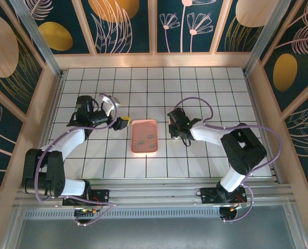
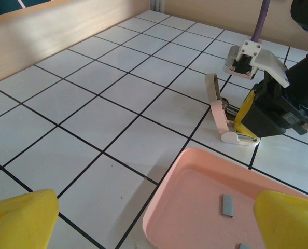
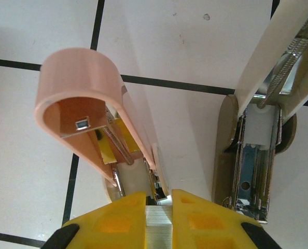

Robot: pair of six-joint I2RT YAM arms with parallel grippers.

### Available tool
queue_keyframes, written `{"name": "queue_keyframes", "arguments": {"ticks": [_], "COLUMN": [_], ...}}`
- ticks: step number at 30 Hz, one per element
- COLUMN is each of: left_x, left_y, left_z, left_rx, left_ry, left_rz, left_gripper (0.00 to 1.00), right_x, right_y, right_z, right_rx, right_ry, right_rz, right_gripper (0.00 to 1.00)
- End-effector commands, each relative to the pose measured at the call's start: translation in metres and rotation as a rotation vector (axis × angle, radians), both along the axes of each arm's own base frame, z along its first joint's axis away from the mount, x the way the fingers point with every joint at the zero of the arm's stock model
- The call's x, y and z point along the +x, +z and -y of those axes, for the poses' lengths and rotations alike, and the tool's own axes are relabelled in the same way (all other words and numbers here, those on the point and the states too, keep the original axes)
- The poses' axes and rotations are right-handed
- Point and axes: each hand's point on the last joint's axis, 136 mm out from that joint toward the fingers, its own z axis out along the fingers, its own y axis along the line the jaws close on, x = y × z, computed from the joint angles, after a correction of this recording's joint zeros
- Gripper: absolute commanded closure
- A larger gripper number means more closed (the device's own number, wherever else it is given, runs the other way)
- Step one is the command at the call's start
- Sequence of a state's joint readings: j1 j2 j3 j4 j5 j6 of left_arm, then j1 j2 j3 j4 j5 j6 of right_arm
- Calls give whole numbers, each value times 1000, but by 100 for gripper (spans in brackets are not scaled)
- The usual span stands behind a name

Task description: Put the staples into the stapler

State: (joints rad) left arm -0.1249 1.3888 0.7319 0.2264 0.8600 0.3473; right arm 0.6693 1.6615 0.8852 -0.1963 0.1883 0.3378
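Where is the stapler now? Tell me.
Top view: the stapler stands open on the tiles just right of the pink tray, at the right gripper.

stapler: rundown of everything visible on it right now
The stapler is small, pale pink and white plastic with silvery metal inside. It is open: the pink lid stands nearly upright, rounded tip up, with a thin spring showing under it. Its white base rests on the tiled table, just beyond the pink tray's far rim, apart from it. The right gripper is shut over the base, a yellow fingertip against it; what it pinches I can't tell.
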Motion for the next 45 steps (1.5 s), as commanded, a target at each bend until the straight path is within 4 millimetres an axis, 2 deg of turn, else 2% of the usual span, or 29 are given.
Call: {"name": "queue_keyframes", "arguments": {"ticks": [1, 15, 23, 36, 45], "left_x": [-1, -1, -1, -1, -1], "left_y": [7, 8, 8, 8, 7], "left_z": [5, 5, 6, 5, 6], "left_rx": [-6, -7, -6, -5, -5], "left_ry": [-37, -37, -39, -38, -40], "left_rz": [22, 24, 26, 25, 23], "left_gripper": [4, 4, 4, 4, 4], "right_x": [-14, -7, -10, -12, -7], "right_y": [-8, 30, 25, 4, 10], "right_z": [2, 0, -1, -5, -1], "right_rx": [-10, 41, 50, 33, 12], "right_ry": [38, 18, 22, 41, 25], "right_rz": [-37, 58, 37, -10, 21], "right_gripper": [85, 85, 86, 86, 86]}}
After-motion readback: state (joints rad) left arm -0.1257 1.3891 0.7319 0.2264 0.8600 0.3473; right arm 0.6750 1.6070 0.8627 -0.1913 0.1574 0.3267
